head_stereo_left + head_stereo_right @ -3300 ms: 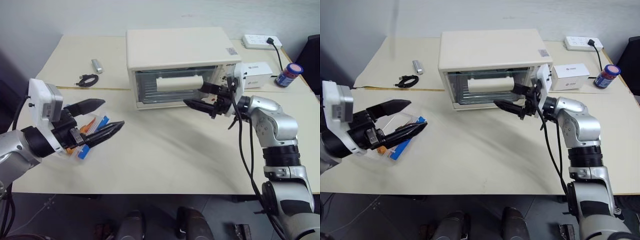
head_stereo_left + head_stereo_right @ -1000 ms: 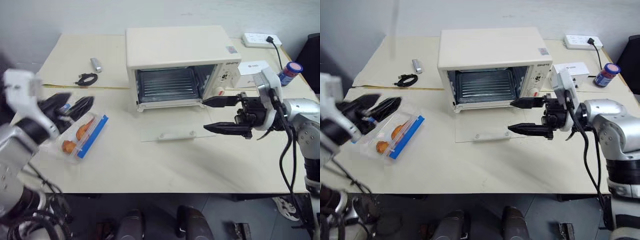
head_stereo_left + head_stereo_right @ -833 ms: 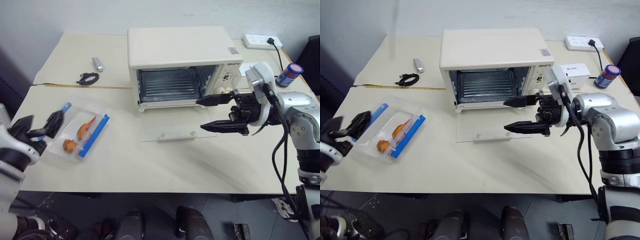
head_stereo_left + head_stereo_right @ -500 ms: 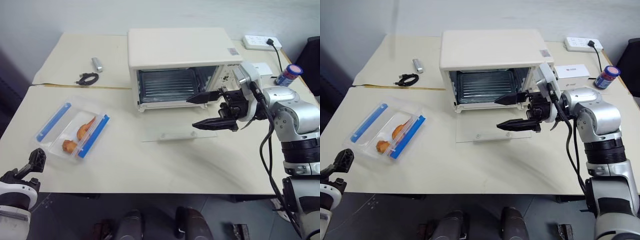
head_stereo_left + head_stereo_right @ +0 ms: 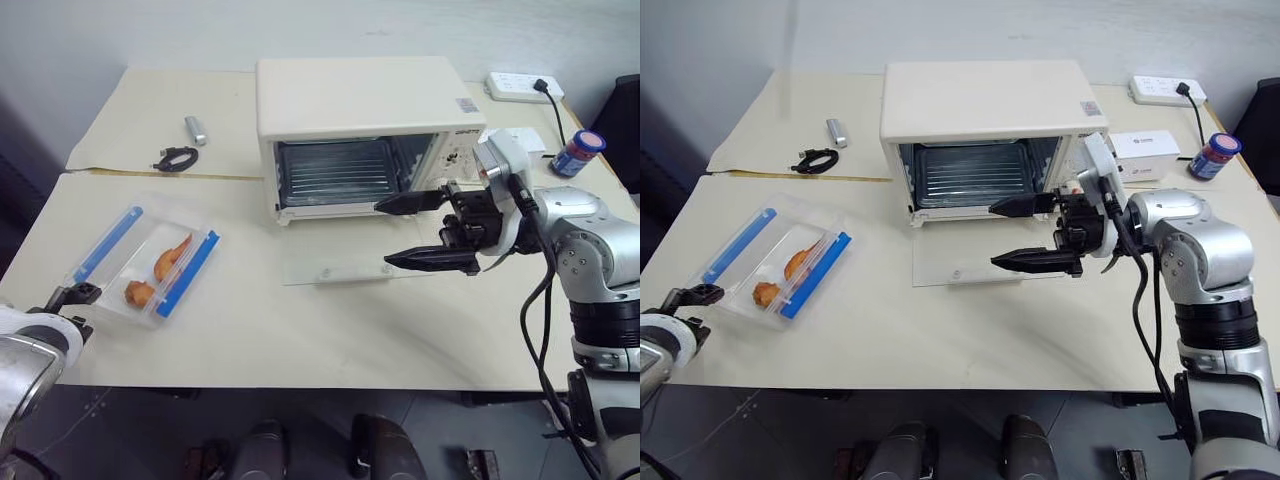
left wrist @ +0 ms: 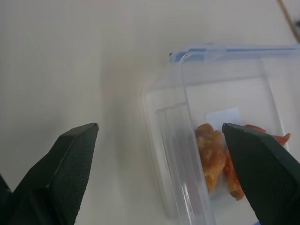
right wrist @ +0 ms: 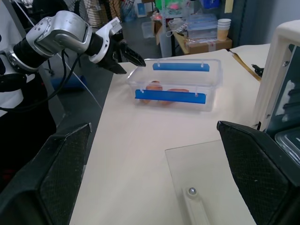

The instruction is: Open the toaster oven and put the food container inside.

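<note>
The cream-white toaster oven stands at the back middle of the table. Its glass door lies open flat in front of it, and the wire rack shows inside. The food container, clear with blue clip strips and orange-brown pieces inside, lies on the table's left side. My left gripper is open at the table's front left corner, pointing at the container's near end without touching it. My right gripper is open and empty above the open door, pointing left.
On the back right of the table are a white power strip, a small white box and a blue-lidded jar. A black cable and a silver stick lie back left.
The oven door, shut in the oldest frames, now lies open. My left arm dropped from over the container to the table's front left corner. The right gripper stays open in front of the oven.
</note>
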Action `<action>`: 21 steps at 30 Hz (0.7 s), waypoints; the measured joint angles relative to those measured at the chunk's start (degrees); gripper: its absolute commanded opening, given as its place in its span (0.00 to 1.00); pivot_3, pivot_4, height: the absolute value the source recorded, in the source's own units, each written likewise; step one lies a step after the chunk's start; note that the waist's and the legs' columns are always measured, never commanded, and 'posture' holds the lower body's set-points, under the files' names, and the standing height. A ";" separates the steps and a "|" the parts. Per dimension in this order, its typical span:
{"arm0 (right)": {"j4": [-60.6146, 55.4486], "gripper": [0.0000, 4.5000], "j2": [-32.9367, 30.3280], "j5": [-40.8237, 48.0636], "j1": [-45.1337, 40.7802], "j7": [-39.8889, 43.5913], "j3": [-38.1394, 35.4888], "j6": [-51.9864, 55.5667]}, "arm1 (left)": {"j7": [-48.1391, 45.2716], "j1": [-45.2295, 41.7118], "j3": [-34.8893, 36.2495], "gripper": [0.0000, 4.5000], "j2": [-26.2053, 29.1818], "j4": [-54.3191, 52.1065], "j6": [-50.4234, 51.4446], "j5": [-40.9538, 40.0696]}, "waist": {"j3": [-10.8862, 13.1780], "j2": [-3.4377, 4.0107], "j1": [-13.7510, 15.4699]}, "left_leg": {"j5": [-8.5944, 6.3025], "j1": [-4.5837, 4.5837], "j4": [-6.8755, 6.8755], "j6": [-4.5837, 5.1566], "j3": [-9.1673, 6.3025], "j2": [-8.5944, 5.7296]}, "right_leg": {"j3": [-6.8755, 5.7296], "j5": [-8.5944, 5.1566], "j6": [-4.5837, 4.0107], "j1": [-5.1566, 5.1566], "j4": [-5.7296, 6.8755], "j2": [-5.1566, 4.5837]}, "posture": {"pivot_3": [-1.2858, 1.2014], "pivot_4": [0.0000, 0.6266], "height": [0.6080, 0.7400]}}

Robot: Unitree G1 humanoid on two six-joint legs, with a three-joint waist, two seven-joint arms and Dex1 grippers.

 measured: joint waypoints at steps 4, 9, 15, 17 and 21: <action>-2.93 1.00 -0.45 1.33 1.47 -2.46 -1.28 1.56 | 0.91 -2.22 -2.69 0.68 0.17 2.56 -1.49 -0.03 | 0.00 0.00 0.08 | 0.02 0.01 0.04 -0.01 0.01 0.01 | 0.00 0.02 0.03 0.01 0.01 0.00 | 0.52 0.24 1.00; -4.84 1.00 -0.98 2.41 2.10 -4.32 -2.02 2.50 | 0.96 -3.95 -3.75 0.35 1.74 3.78 -1.69 -0.19 | 0.00 0.00 0.07 | 0.03 0.02 0.02 -0.03 0.02 0.03 | 0.00 0.02 0.03 0.01 0.04 0.04 | 0.52 0.24 1.00; -5.82 1.00 -1.49 3.39 2.57 -5.44 -3.28 3.53 | 0.41 -3.07 -3.33 0.01 4.75 6.80 1.40 -0.32 | 0.00 0.01 -0.28 | 0.03 0.03 -0.01 -0.03 0.03 0.07 | 0.01 0.02 0.03 0.00 0.02 0.07 | 0.52 0.24 1.00; -6.07 1.00 -1.69 3.52 2.67 -6.05 -3.33 3.64 | -0.69 -3.18 -2.94 0.00 5.92 8.19 3.37 -0.43 | 0.00 0.01 -0.23 | 0.03 0.03 -0.01 -0.04 0.02 0.08 | -0.01 0.02 0.03 0.00 0.02 0.08 | 0.52 0.24 1.00; -6.76 1.00 -2.33 4.07 3.24 -6.81 -3.40 3.95 | -4.04 -4.19 -2.90 0.00 9.08 10.91 8.32 -0.51 | 0.01 0.01 -0.23 | 0.03 0.01 -0.01 -0.04 0.02 0.07 | -0.02 0.01 0.03 -0.02 0.02 0.09 | 0.52 0.24 1.00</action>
